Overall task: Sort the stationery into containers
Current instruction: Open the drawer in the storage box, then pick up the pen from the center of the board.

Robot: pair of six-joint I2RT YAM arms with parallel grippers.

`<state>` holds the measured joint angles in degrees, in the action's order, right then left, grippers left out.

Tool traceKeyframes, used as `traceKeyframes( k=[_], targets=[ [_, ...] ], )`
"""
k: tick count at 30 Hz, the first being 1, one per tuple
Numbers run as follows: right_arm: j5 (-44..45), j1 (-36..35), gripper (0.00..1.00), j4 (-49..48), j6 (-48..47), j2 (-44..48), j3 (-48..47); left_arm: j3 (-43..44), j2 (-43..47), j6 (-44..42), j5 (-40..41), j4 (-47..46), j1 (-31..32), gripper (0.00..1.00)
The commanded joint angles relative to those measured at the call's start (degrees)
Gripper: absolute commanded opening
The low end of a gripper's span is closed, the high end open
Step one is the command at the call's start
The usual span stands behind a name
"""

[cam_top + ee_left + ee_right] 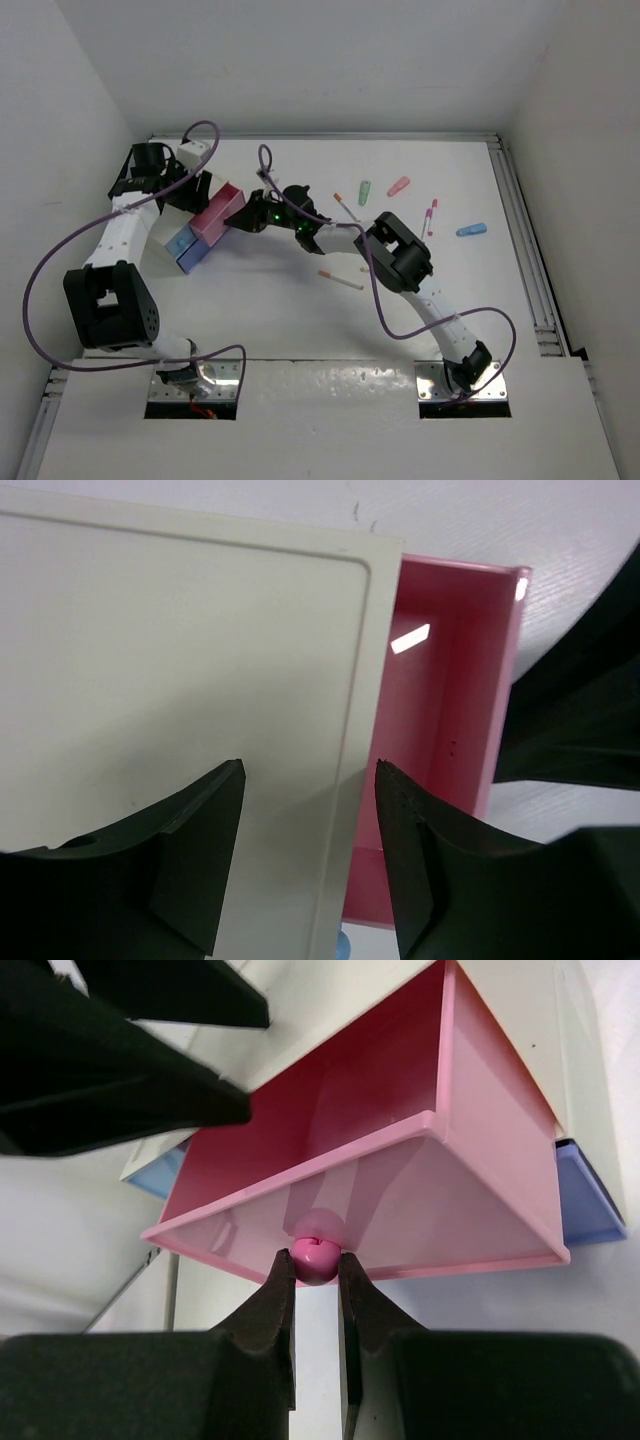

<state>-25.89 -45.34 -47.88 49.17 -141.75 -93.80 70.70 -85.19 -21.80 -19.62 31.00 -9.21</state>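
Nothing readable is showing in any of the three views. No text, label, brand name, number or sign is appearing clearly enough to be read on any surface.
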Motion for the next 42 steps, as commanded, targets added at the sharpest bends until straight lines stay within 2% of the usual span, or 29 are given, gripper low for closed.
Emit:
traceKeyframes(
  k=[1, 7, 19, 25, 27, 29, 32, 33, 36, 42],
  targets=[
    [-3.29, -0.1, 0.0, -2.04, 0.05, 4.38, 1.34, 2.6, -2.43, 1.84, 4.05, -1.38, 0.51, 0.6],
    [-4.69, 0.17, 0.0, -2.66, 0.14, 6.84, 5.9, 4.97, -6.74, 5.28, 5.11, -2.26, 0.69, 0.6],
    [-8.91, 1.48, 0.0, -3.89, 1.72, 14.22, 19.08, 5.42, -8.85, 8.7, 4.59, -4.2, 1.21, 0.6],
    [-10.76, 2.71, 0.0, -3.89, 2.86, 15.1, 20.94, 5.85, -8.94, 8.71, 4.94, -3.93, 1.48, 0.6],
    [-11.72, 2.89, 0.15, -3.89, 3.56, 14.67, 20.24, 5.86, -9.03, 8.71, 5.11, -3.85, 1.48, 0.6],
    [-12.34, 3.15, 0.22, -3.89, 3.92, 14.23, 19.18, 6.12, -9.21, 8.71, 5.29, -3.85, 1.57, 0.6],
    [-12.78, 3.15, 0.37, -3.98, 4.18, 14.31, 18.48, 6.3, -9.38, 8.71, 5.73, -3.5, 1.57, 0.6],
    [-12.96, 3.15, 0.47, -3.89, 4.01, 14.49, 18.48, 6.3, -9.47, 8.71, 5.82, -3.49, 1.57, 0.6],
    [-13.48, 3.15, 0.59, -3.89, 3.39, 15.45, 18.74, 7.35, -9.47, 8.88, 5.38, -3.32, 1.57, 0.61],
    [-13.75, 3.42, 0.63, 3.3, -0.03, 19.14, 18.83, 11.74, -9.65, 9.32, 3.89, -2.44, 2.79, 0.63]
  ],
)
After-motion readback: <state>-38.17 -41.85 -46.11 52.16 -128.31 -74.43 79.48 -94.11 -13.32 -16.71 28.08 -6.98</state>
